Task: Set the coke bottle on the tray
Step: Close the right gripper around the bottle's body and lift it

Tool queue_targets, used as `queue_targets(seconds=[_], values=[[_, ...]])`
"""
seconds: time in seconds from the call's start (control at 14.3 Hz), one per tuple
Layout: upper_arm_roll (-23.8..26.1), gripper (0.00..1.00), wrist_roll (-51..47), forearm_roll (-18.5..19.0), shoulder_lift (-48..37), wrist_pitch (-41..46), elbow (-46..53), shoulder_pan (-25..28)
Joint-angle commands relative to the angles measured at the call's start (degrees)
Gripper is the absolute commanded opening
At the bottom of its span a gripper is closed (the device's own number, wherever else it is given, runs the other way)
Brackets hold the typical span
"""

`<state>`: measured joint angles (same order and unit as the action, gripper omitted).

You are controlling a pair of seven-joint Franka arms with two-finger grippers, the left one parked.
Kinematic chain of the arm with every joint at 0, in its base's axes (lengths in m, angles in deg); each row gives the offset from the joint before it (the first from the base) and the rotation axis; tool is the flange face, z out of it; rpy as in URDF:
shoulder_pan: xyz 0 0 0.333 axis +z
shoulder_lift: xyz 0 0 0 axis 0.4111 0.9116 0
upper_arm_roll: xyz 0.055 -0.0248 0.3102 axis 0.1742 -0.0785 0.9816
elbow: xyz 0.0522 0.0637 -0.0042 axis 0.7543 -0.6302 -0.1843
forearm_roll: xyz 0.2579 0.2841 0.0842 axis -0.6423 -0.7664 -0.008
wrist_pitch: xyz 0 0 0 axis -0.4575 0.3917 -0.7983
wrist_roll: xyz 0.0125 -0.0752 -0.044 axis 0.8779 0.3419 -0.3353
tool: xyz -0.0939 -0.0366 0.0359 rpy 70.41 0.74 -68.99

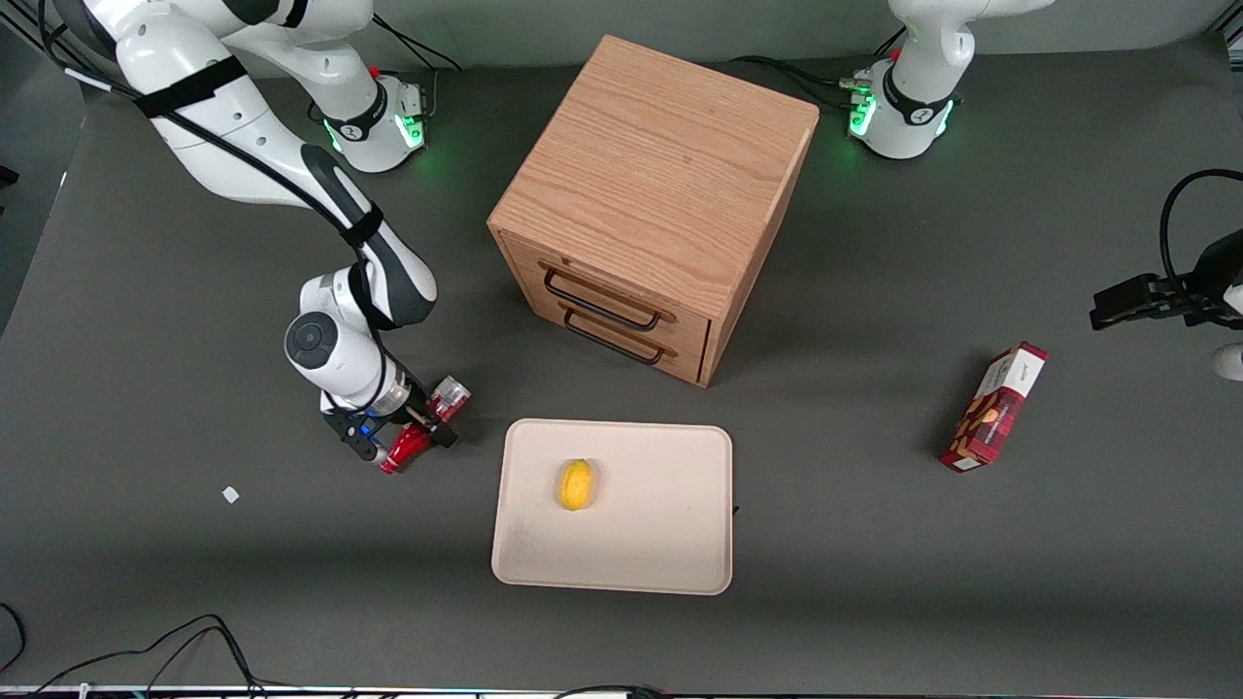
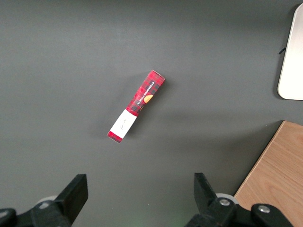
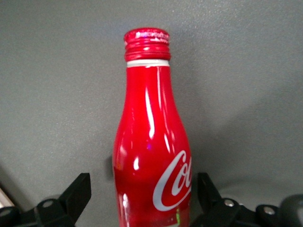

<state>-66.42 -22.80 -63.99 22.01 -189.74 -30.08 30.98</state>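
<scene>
A small slim red coke bottle [image 1: 418, 432] with white script, a ribbed red cap and a clear silvery end is seen lying on the dark grey table [image 1: 874, 544], just beside the tray's short edge at the working arm's end of the table, but apart from it. The black two-finger gripper [image 1: 403, 434] of the white right arm is lowered over the bottle, with one finger on each side of the body. In the right wrist view the bottle [image 3: 151, 156] is between the open black fingers [image 3: 71, 196], with a gap at its left.

The large flat beige rectangular tray [image 1: 670, 544] with rounded corners is set nearer to the front camera than the oak-coloured wooden two-drawer cabinet [image 1: 660, 184]. A small yellow lemon-like fruit [image 1: 575, 484] is resting on the tray. A red tartan rectangular snack box [image 1: 994, 408] is lying toward the parked arm's end of the table, well apart from the tray.
</scene>
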Motion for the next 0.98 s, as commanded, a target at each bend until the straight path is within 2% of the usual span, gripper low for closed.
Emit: queue_targets(seconds=[0.0,0.28,0.35,0.49,0.91], values=[[-0.2,1.0,-1.7,1.5,0.4,-0.3,0.8,0.2],[-0.2,0.99,-1.7,1.6,0.4,-0.3,0.9,0.2],[-0.2,0.84,-1.7,1.6,0.3,-0.3,0.9,0.2],[-0.2,0.0,-1.7,1.6,0.1,-0.2,0.8,0.2],[-0.2,0.0,-1.7,2.7,0.0,-0.1,0.8,0.2]])
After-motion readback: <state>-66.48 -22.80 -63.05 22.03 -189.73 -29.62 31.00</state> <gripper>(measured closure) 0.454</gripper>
